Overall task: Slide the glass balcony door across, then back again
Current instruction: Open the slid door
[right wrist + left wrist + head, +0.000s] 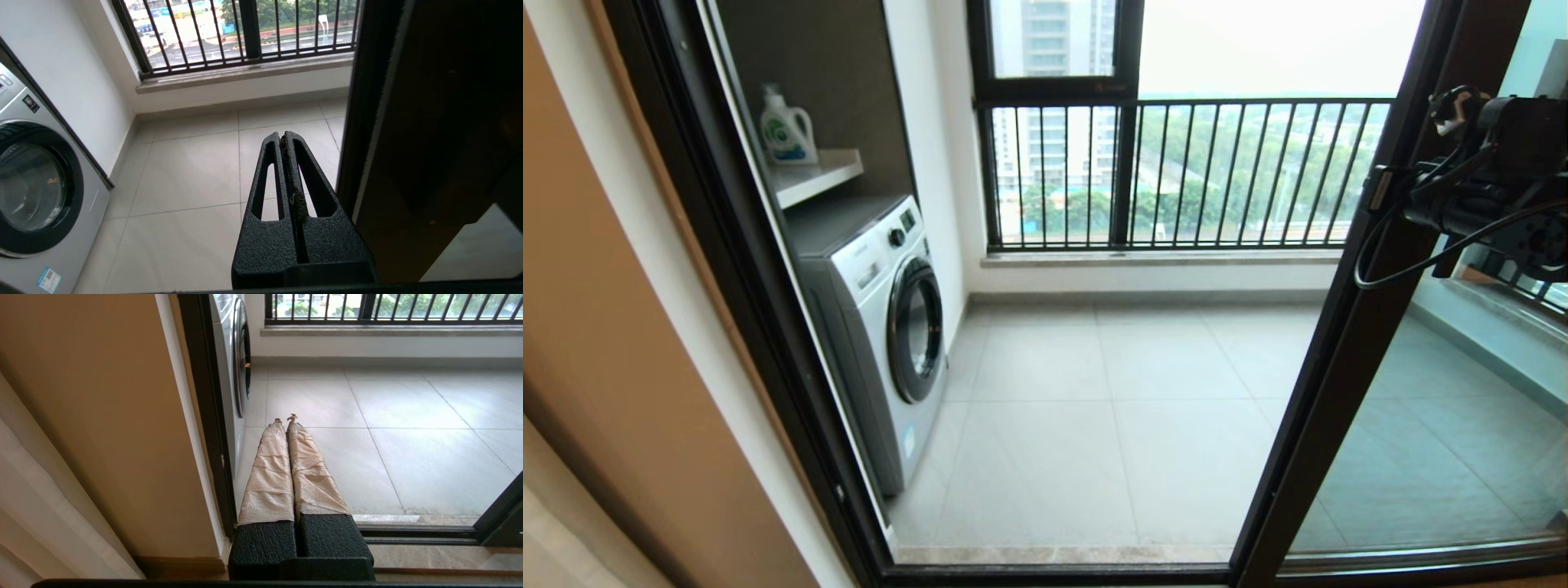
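- Head view: the glass balcony door [1347,343] stands at the right of the opening; the right arm is raised beside its frame.
- Right wrist view: right claw [284,136] closed, empty, beside the door's edge.
- Left wrist view: left claw [284,418] closed, empty, low near the washing machine [235,359].

Our right arm [1494,180]: raised high at right, wrist level, cables looped beneath. Our right gripper [284,136]: black slotted fingers pressed together, empty. Our left gripper [285,418]: held low, paper-wrapped fingers [269,473] closed tip to tip, empty.
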Controlling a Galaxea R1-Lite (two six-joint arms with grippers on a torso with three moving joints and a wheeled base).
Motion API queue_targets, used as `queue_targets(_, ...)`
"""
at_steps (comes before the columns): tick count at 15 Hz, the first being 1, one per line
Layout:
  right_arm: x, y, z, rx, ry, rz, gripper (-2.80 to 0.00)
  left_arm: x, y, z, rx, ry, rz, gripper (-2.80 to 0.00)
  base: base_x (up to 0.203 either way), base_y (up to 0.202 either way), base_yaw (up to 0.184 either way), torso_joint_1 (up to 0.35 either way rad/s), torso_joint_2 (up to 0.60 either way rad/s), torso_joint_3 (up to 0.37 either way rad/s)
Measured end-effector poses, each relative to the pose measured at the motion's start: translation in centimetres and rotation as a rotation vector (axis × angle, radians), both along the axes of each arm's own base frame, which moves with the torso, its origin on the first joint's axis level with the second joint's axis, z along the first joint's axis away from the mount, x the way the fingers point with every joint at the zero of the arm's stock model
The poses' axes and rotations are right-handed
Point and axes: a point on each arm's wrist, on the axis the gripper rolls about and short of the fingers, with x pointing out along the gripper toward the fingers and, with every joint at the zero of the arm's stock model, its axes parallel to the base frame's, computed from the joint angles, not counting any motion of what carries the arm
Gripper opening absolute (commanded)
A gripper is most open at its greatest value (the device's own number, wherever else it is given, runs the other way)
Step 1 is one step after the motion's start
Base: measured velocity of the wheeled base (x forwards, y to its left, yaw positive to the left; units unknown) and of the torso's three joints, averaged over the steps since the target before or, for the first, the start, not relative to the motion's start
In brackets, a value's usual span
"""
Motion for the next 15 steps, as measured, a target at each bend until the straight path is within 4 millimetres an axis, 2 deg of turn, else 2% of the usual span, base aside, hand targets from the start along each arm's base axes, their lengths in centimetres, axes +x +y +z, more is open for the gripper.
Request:
queue_targets(8,0.3,-2.6,-0.5,0.001,0.006,-0.002,-2.8,0.0,0.0,0.0,0.0,0.0,0.0,-2.8,0.0,0.0,0.0,0.0,0.0,0.0)
queue_targets(15,1.7,-2.5,-1.3,0.007,0.011,0.045,-2.8,0.0,0.0,0.0,0.0,0.0,0.0,-2.8,0.0,0.0,0.0,0.0,0.0,0.0)
